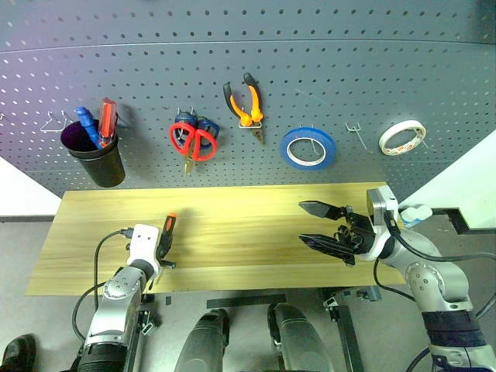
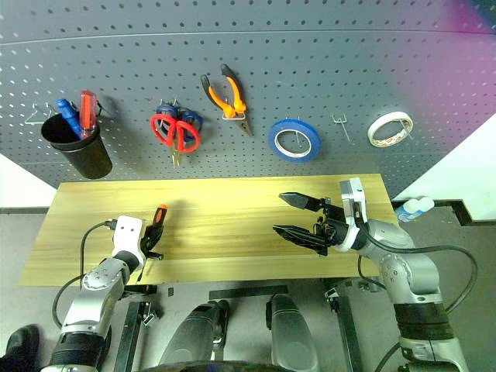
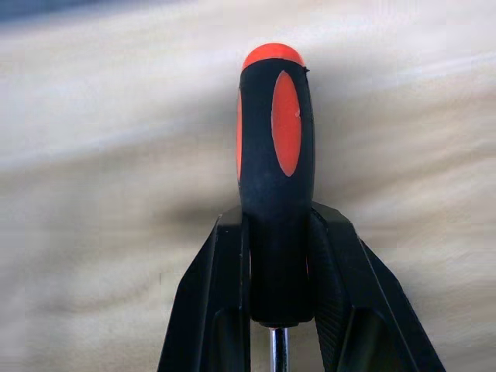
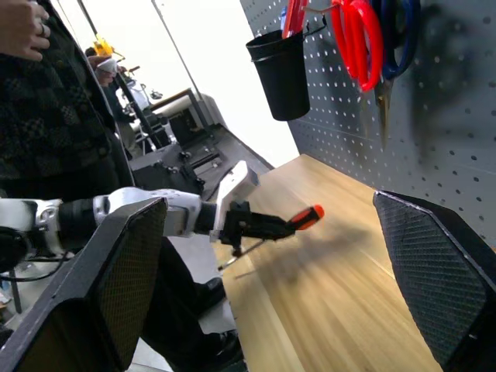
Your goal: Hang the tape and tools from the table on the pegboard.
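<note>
Left wrist view: glossy orange-and-black rounded screwdriver handle between ribbed black jaws

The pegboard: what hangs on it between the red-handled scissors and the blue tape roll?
The orange-and-black pliers hang between the red-handled scissors and the blue tape roll on the pegboard, a little higher than both, in the left eye view.

Both head eyes look down from above onto the counter and pegboard, sharing that scene. Left wrist camera sits tight against the screwdriver handle. Right wrist camera looks along the counter, catching pegboard and screwdriver too.
</note>
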{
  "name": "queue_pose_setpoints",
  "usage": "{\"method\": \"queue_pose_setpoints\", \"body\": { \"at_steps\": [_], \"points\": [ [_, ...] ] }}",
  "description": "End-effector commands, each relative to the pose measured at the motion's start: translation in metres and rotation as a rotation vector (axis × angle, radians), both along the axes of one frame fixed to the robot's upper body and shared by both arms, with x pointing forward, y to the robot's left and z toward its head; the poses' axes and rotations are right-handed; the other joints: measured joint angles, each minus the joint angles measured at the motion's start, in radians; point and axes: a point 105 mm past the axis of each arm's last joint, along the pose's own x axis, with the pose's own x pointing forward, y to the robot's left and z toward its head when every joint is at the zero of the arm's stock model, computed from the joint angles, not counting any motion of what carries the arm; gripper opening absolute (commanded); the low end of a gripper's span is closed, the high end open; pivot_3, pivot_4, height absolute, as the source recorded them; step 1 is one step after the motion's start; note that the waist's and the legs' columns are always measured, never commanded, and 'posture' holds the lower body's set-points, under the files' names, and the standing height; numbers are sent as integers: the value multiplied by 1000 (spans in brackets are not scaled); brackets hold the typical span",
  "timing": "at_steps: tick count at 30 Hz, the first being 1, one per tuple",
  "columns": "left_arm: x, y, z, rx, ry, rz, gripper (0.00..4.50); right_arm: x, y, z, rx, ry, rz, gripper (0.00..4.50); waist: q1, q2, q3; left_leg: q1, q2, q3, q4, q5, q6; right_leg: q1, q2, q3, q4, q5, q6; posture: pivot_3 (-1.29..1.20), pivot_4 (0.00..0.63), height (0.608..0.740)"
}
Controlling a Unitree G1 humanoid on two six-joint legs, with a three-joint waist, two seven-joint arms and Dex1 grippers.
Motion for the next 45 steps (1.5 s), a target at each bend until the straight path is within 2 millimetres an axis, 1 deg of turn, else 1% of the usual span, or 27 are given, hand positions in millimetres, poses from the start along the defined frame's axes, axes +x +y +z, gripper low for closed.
{"method": "queue_pose_setpoints", "body": {
  "at_steps": [1,3,7,12,13,16,18,23,26,28,30,33,37,40,45],
  "points": [
    [-3,-7,37,33,-202,-59,645,0,-1,2,25,-23,22,4500,1,0,0,0,0,0,0,0,0,0,0,0,0,0,0,-77,198,740],
    [-6,-6,47,12,-256,-50,645,3,-3,1,31,-22,23,4500,2,0,0,0,0,0,0,0,0,0,0,0,0,0,0,-72,188,740],
    [-15,-10,72,87,-405,-84,645,7,-6,2,58,-22,33,4500,1,1,-3,0,0,1,1,0,0,0,0,0,0,1,0,-64,172,740],
    [-18,-4,99,60,-541,-56,645,10,-7,8,108,-38,52,4500,3,4,-11,0,0,1,1,0,0,0,1,0,0,1,0,-46,140,740],
    [-21,-4,107,47,-577,-54,645,10,-8,9,125,-33,62,4500,4,4,-14,0,0,1,1,0,0,0,1,0,0,1,0,-43,134,740],
    [-28,-4,124,34,-653,-61,645,13,-10,11,153,-29,73,4500,7,4,-26,0,0,1,1,0,0,0,1,0,0,1,0,-33,121,740],
    [-29,-5,128,48,-671,-63,645,15,-11,11,167,-32,76,4500,10,4,-37,0,0,1,1,0,0,0,1,0,0,1,1,-28,112,740],
    [-33,4,147,60,-746,-18,645,12,-17,20,246,-11,117,4500,30,6,-60,1,0,2,2,0,0,1,2,0,1,2,0,-18,99,740],
    [-35,11,155,28,-772,9,645,12,-18,20,253,-1,125,4500,32,6,-68,1,0,2,3,0,0,2,3,0,1,3,0,-13,96,740],
    [-34,15,160,36,-784,24,645,14,-19,25,286,0,119,4500,33,6,-76,1,0,2,3,0,0,2,2,0,1,3,0,-5,88,740],
    [-32,20,167,52,-798,35,645,14,-18,24,282,-16,115,4500,34,6,-82,2,0,2,3,0,0,3,2,0,1,3,0,-4,87,740],
    [-27,24,181,39,-828,38,645,14,-15,22,272,-28,111,4500,34,7,-89,3,0,2,4,0,0,4,3,0,1,3,0,-3,83,740],
    [-18,33,202,72,-874,30,645,13,-13,20,287,-18,114,4500,33,7,-90,7,0,2,4,1,-1,8,3,0,2,3,0,-5,78,740],
    [-9,39,219,99,-906,32,645,12,-12,19,284,-14,120,4500,32,7,-91,17,0,2,2,0,0,17,3,0,0,3,0,-15,76,740],
    [9,51,239,145,-950,47,645,11,-10,16,272,-6,114,4500,30,7,-93,18,0,2,3,1,-1,19,4,0,1,3,0,-27,75,740]
  ]
}}
